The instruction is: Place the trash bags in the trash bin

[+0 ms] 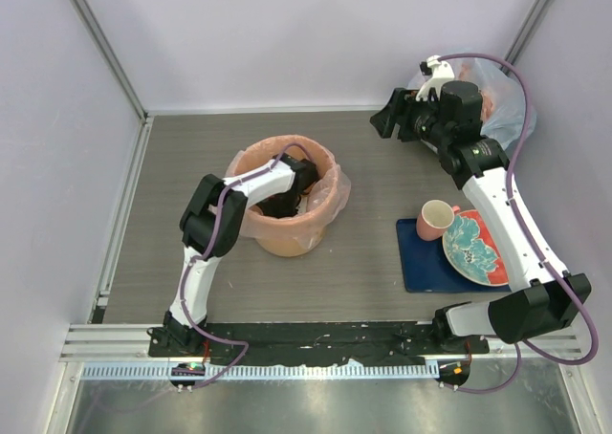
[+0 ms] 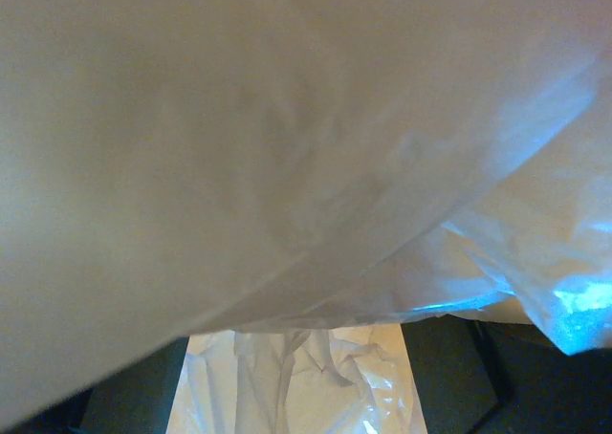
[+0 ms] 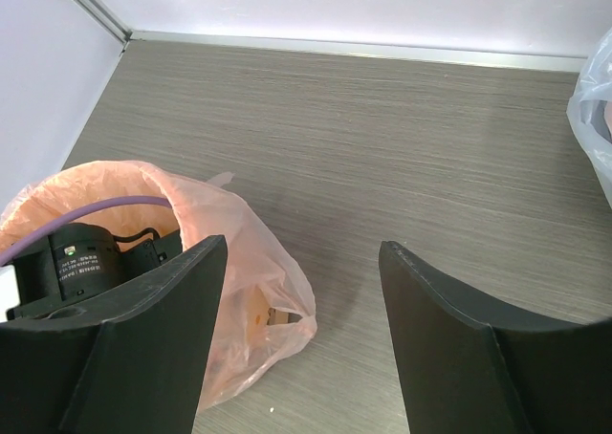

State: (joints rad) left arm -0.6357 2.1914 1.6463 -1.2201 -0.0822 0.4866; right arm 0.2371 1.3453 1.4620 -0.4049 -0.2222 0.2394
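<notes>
Lining the bin (image 1: 287, 241), left of centre on the desk (image 1: 382, 181): pink bag (image 1: 332, 193), draped over the rim, loose fold hanging down the right side. Left tool (image 1: 285, 203): sunk inside the lined bin, wrist view smothered in plastic; jaws wide open. Right tool (image 3: 301, 252): raised over the far right of the desk, jaws wide, holding nothing. Near right: cup (image 1: 436, 219), plate (image 1: 473, 248), blue mat (image 1: 421, 267). Far right corner: clear sack (image 1: 502, 104).
</notes>
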